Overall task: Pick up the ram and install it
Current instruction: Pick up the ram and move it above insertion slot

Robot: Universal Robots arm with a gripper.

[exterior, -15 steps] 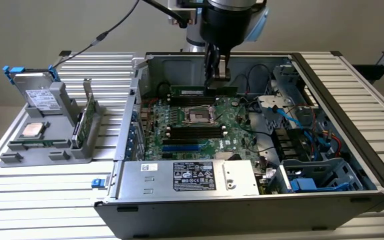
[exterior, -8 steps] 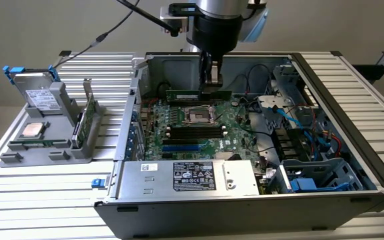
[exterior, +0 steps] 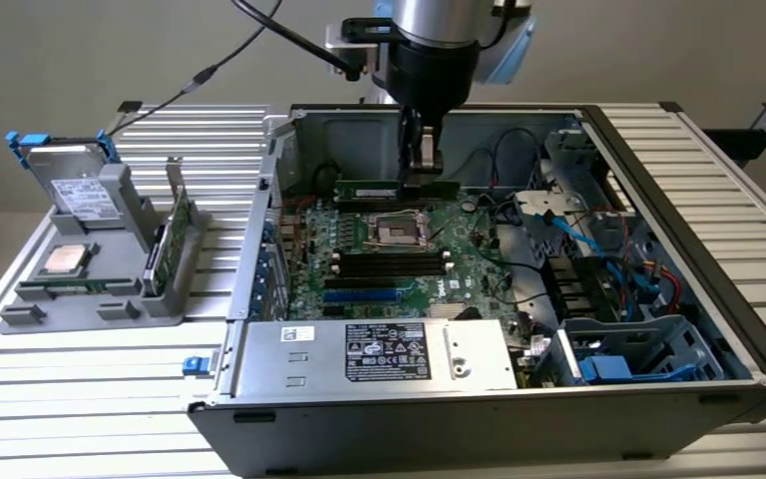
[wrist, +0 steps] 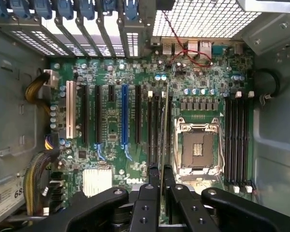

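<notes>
The ram (exterior: pixel 380 188) is a slim green stick, held level above the motherboard (exterior: pixel 479 249) inside the open computer case (exterior: pixel 702 289). My gripper (exterior: pixel 421 172) comes straight down from above and is shut on the stick's top edge. In the wrist view the ram (wrist: pixel 162 130) shows edge-on as a thin line between my black fingers (wrist: pixel 152 181), and my gripper (wrist: pixel 160 175) is closed around it. There it runs along the black memory slots (wrist: pixel 151 130) beside the empty processor socket (wrist: pixel 199 147). It hangs above the board and is not seated in a slot.
A grey holder (exterior: pixel 84 299) at the exterior view's left carries a hard drive (exterior: pixel 80 190), a square silver processor chip (exterior: pixel 67 257) and a green expansion card (exterior: pixel 171 239). The power supply (exterior: pixel 370 351) spans the case front. Cables and drive bays (exterior: pixel 622 299) crowd the right side.
</notes>
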